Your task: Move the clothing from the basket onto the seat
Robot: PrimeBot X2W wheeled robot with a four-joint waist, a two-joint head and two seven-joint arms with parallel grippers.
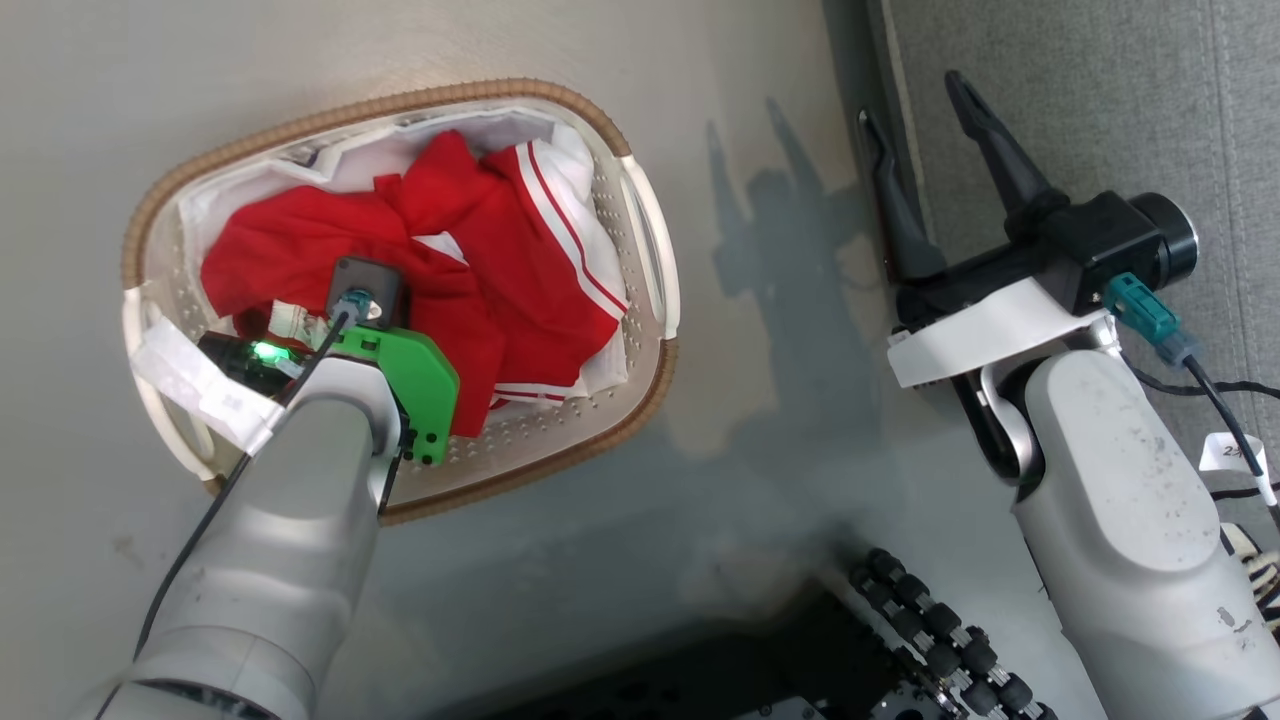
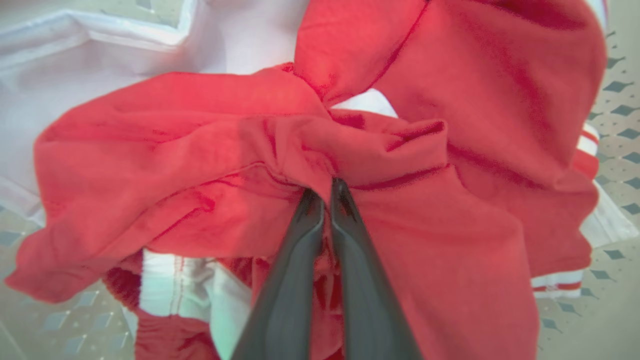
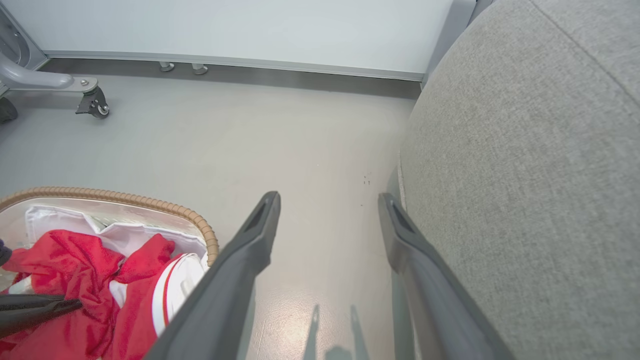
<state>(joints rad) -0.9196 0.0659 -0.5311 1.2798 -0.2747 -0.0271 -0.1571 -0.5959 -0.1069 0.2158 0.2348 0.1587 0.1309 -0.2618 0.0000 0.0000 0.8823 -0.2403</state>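
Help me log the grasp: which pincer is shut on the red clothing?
The left pincer: shut on a fold of the clothing in the basket; the right pincer stands open beside the seat.

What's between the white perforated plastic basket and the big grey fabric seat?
Bare grey floor, with the open right gripper by the seat, in the head view.

In the left wrist view, the tips of the left gripper [image 2: 325,189] were buried in a fold of the clothing [image 2: 440,235], so how much fabric lay between them could not be told. The garment ran off the picture at 12 and 6 o'clock. In the head view, the left forearm [image 1: 290,500] covered the rim of the basket [image 1: 400,100] at its 7 o'clock. The seat [image 1: 1100,90] was cut off at 2 o'clock. The print on a white tag [image 1: 1232,455] at 3 o'clock was too small to read.
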